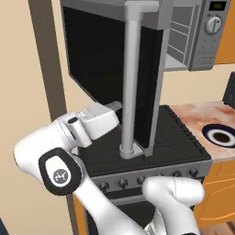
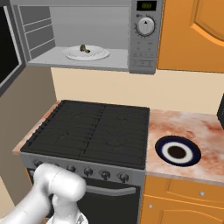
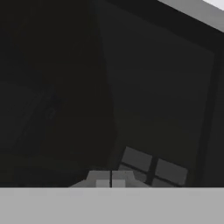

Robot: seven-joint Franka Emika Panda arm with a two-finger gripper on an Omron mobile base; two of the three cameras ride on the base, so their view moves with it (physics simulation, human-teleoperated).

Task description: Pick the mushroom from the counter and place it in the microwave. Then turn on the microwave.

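Microwave (image 2: 144, 39) door (image 1: 110, 69) stands open, swung out over the stove (image 2: 92, 131), its grey handle (image 1: 130, 87) upright. The mushroom (image 2: 84, 49) lies on a white plate (image 2: 98, 55) inside the microwave cavity, near the plate's middle. The hand (image 3: 110, 181) is pressed together, fingertips (image 3: 103, 183) touching, holding nothing; it sits close against the dark glass of the door, on the face away from the cavity, beside the handle. The knob (image 2: 145, 26) and display (image 2: 146, 5) sit on the panel right of the cavity. A dark-rimmed dish (image 2: 177, 151) rests on the tabletop (image 2: 197, 127), just right of the stove, well apart from the hand.
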